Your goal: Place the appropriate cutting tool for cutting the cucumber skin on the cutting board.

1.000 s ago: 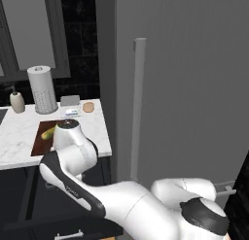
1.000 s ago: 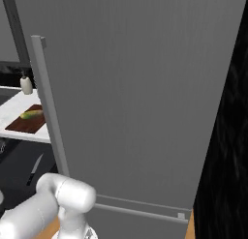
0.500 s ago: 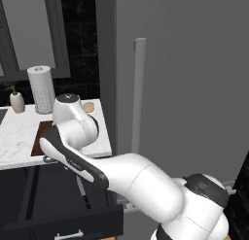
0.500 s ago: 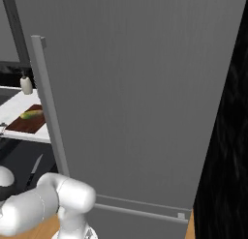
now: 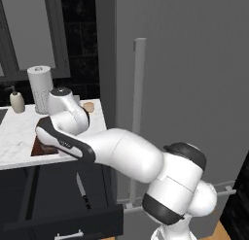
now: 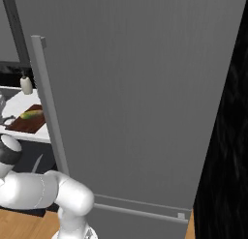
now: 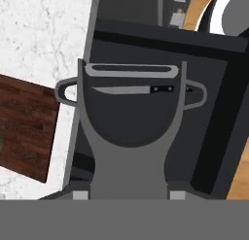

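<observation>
We grip the peeler [image 7: 130, 137] in closed fingers [image 7: 129, 197], its forked head pointing straight away from them, out over the open drawer [image 7: 204, 112], where the knife [image 7: 131, 90] lies crosswise. The cutting board [image 7: 24, 127] lies off to the fingers' left on the white worktop [image 7: 44, 35], past the drawer's edge. The cucumber [image 6: 28, 115] rests on it. Nothing stands between.

Arm [image 5: 112, 151]: bends left over the counter [image 5: 19, 137]
Cutting board [image 5: 41, 147]: mostly hidden
Paper towel roll [image 5: 40, 87]: upright (soap bottle [image 5: 17, 101] beside it)
Knife [image 5: 82, 189]: in the open drawer [image 5: 58, 197]
</observation>
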